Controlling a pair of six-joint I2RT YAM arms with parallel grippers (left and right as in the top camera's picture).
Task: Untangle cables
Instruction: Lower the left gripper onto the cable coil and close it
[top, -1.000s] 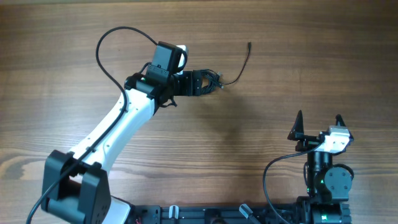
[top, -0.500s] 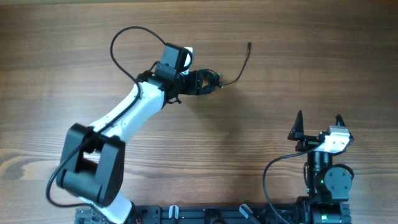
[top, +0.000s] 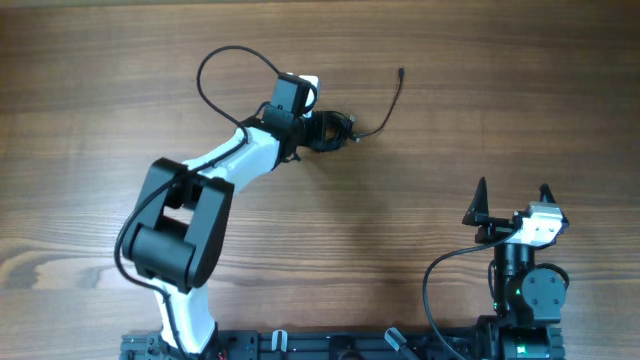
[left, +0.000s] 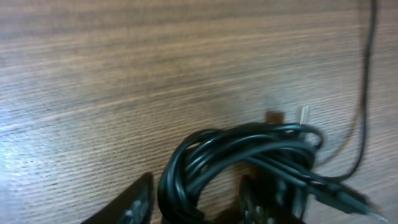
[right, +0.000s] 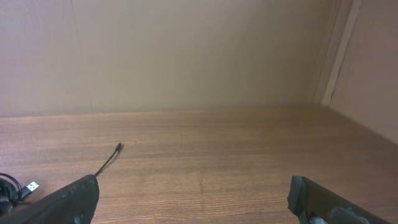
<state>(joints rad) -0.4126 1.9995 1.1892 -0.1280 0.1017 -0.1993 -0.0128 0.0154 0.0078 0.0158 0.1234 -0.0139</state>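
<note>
Left claw (top: 335, 131) narrowed around cables (left: 236, 146), right claw (top: 513, 195) unmoved

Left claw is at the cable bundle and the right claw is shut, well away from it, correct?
Not quite. The right claw is open, fingers spread wide, as the right wrist view shows. The rest holds: left claw at the cable bundle, right well away from it.

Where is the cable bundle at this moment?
Overhead, the cable bundle sits at the far middle of the table, between the fingers of the left gripper; one loose strand curves away to its right.
</note>
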